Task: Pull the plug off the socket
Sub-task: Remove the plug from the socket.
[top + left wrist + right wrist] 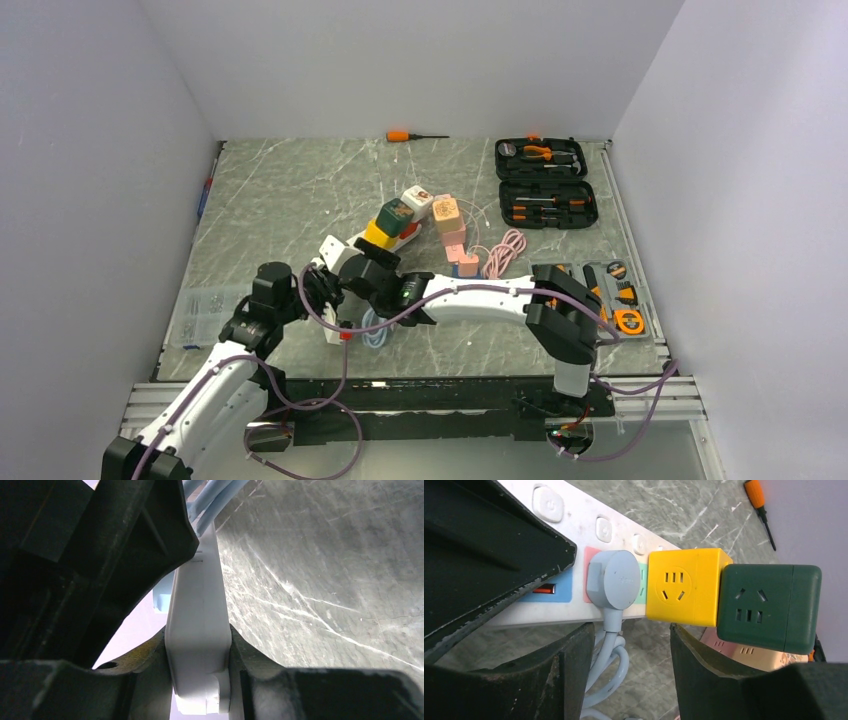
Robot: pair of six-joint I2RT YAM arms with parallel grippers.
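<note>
Near the middle of the desk (290, 190) the white power strip (574, 535) is held up off it, tilted on its side, its long axis running from near left toward far right in the top view; the left end effector (200, 672) is clamped across the strip's thickness, probably to pin it against the coming pull; the grey-blue plug (616, 580) sits fully seated in a socket just beside the yellow cube adapter (684, 582), its round back facing sideways and its cable (606, 655) leaving crosswise over the strip's edge; the right end effector (629, 665) hangs open, fingers (564, 680) straddling that cable, clear of the plug; extraction likely wants a straight pull away from the strip's face.
</note>
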